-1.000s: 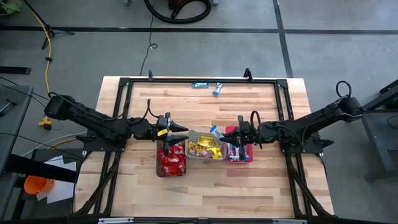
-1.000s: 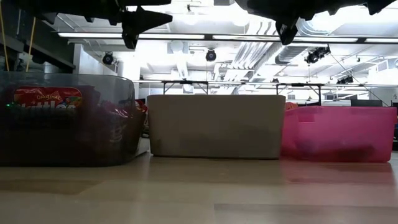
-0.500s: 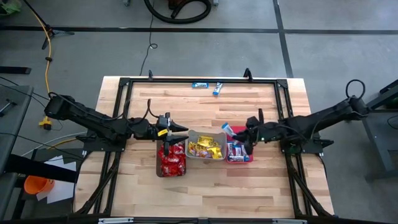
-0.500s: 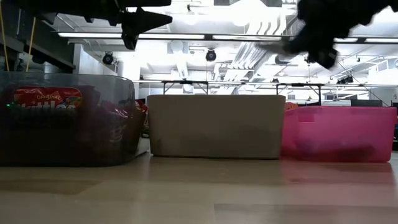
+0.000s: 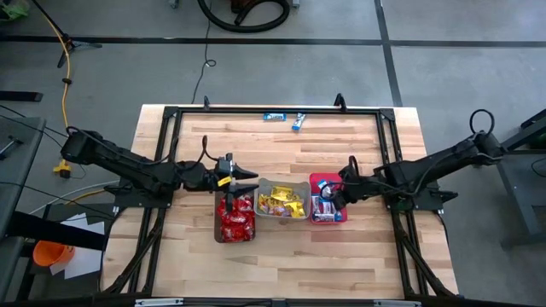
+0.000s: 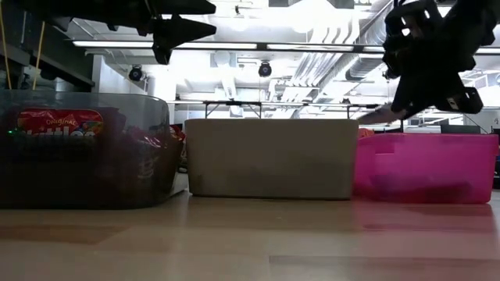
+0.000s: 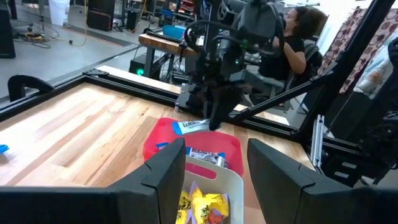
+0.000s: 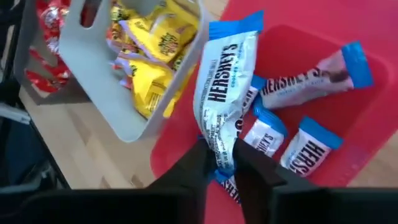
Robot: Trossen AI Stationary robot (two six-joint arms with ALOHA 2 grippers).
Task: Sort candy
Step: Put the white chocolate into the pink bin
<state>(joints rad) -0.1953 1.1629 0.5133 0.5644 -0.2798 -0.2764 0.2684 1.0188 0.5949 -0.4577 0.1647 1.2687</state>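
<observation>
Wood table (image 5: 281,256) w/ 3 bins in a row: brown bin (image 5: 235,215) of red packets, grey bin (image 5: 282,201) of yellow packets, pink bin (image 5: 326,199) of blue-and-white bars. Right gripper (image 8: 222,160) over pink bin, fingers pinching one bar (image 8: 224,93) by its end. Left gripper (image 5: 249,181) above brown bin, fingers parted, holding nothing. 2 bars (image 5: 285,118) lie at table's far edge

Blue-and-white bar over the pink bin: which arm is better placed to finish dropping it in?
Right. The right end effector pinches the blue-and-white bar directly above the pink bin. The left end effector hangs empty over the brown bin.
</observation>
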